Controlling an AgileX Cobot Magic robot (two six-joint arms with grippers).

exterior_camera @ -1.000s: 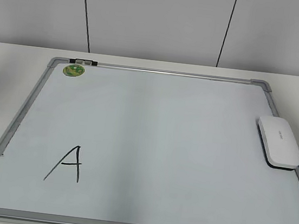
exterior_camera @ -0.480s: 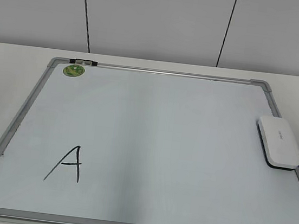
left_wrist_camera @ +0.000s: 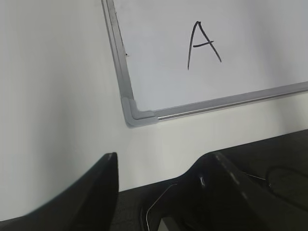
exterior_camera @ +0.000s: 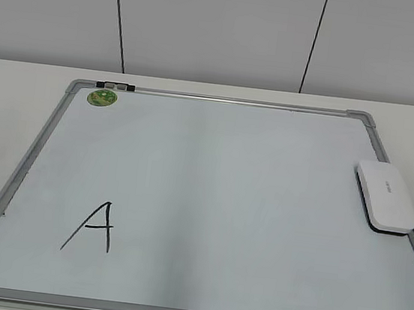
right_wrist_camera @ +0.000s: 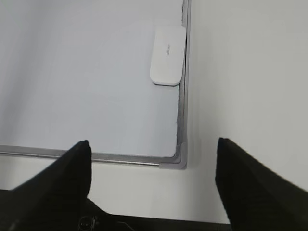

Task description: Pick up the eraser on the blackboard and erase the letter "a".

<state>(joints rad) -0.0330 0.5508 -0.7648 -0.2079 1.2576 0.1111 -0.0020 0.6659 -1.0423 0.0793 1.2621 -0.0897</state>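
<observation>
The blackboard (exterior_camera: 33, 156) is a white board in a silver frame, lying flat on the table. The white eraser (exterior_camera: 386, 196) lies at its right edge, also seen in the right wrist view (right_wrist_camera: 167, 56). A large angular capital "A" (exterior_camera: 94, 226) is written near the front left corner, also seen in the left wrist view (left_wrist_camera: 202, 43). No small lowercase "a" shows in any view. My left gripper (left_wrist_camera: 163, 159) is open and empty, off the board's front left corner (left_wrist_camera: 139, 115). My right gripper (right_wrist_camera: 153, 144) is open and empty, off the front right corner (right_wrist_camera: 182, 156). Neither gripper shows in the exterior view.
A round green sticker (exterior_camera: 102, 97) sits near the board's far left corner, beside a small black clip (exterior_camera: 116, 85) on the frame. White tabletop (exterior_camera: 9, 100) surrounds the board. A grey panelled wall stands behind.
</observation>
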